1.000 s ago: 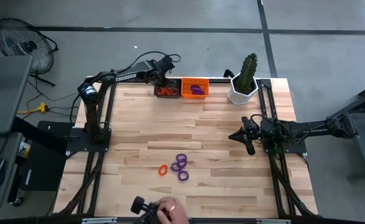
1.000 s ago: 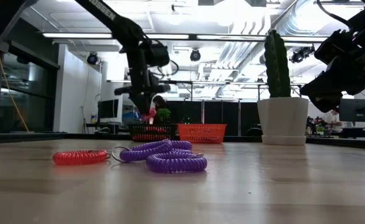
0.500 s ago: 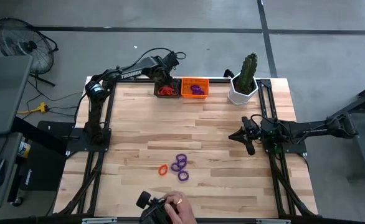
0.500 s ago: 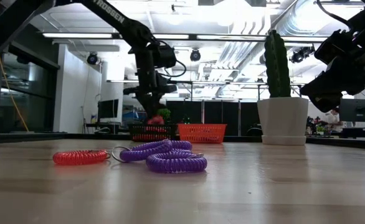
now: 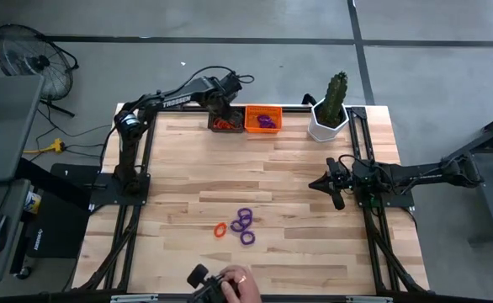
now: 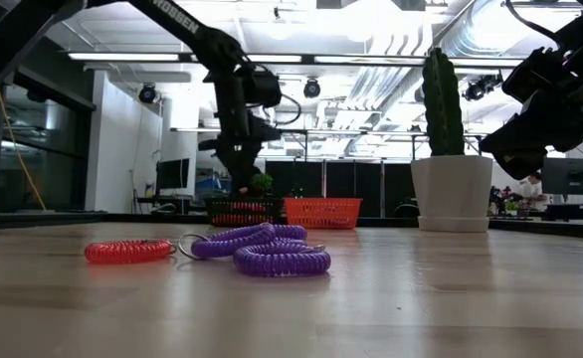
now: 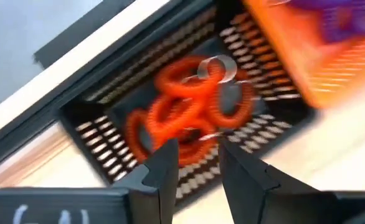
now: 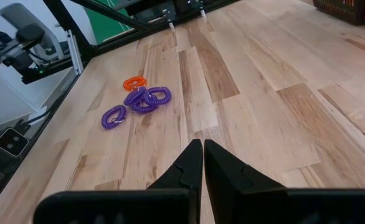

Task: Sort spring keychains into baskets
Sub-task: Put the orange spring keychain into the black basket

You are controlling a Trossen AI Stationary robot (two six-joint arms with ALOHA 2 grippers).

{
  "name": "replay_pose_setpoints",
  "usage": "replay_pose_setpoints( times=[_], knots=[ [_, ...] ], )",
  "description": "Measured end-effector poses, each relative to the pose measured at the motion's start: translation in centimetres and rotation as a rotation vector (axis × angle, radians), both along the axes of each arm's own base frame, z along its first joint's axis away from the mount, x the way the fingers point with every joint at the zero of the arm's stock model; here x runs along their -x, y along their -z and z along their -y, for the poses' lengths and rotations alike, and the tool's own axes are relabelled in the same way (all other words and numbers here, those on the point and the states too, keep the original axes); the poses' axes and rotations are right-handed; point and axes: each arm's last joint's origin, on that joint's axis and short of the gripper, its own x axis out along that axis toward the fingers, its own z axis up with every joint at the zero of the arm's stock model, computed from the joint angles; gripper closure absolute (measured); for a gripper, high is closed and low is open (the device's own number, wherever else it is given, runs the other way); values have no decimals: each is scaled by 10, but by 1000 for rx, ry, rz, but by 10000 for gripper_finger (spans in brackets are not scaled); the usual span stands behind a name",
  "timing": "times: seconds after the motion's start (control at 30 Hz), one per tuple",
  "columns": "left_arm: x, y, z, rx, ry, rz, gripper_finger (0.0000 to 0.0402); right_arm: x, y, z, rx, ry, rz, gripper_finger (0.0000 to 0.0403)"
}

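Two dark fingers of the left gripper hang slightly parted and empty over the black basket, upper centre, holding orange coils. Right gripper idles pinched shut, mid-right. Remaining spring keychains lie lower centre on the counter: probably light, springy; pinch across one coil.

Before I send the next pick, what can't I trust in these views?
- Count inside the black basket: left wrist view is blurred and the left tool's fingers cover its near edge.
- Orange basket contents: too small in the high view, cut off in the left wrist view.
- Loose purple keychains: overlapping, so their number is unclear.
- The object in the person's hand: cut by the high view's edge.
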Motion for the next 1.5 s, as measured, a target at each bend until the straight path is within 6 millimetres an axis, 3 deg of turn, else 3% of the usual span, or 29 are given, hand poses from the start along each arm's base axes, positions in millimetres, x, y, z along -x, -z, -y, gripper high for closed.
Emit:
replay_pose_setpoints(
  times=[0.37, 0.53, 0.77, 1.0, 1.2, 1.5],
  knots=[
    [-21, -30, 59, -11, 299, 57, 290, 0, 0, 0, 0, 0, 0, 391],
    [-29, -41, 103, 26, 417, 37, 290, 0, 0, 0, 0, 0, 0, 391],
    [-39, -41, 169, 78, 531, -9, 290, 0, 0, 0, 0, 0, 0, 391],
    [-42, -25, 224, 148, 506, -56, 290, 0, 0, 0, 0, 0, 0, 391],
    [-32, -6, 270, 183, 517, -96, 290, 0, 0, 0, 0, 0, 0, 391],
    [-12, 28, 312, 226, 435, -174, 289, 0, 0, 0, 0, 0, 0, 391]
  ],
)
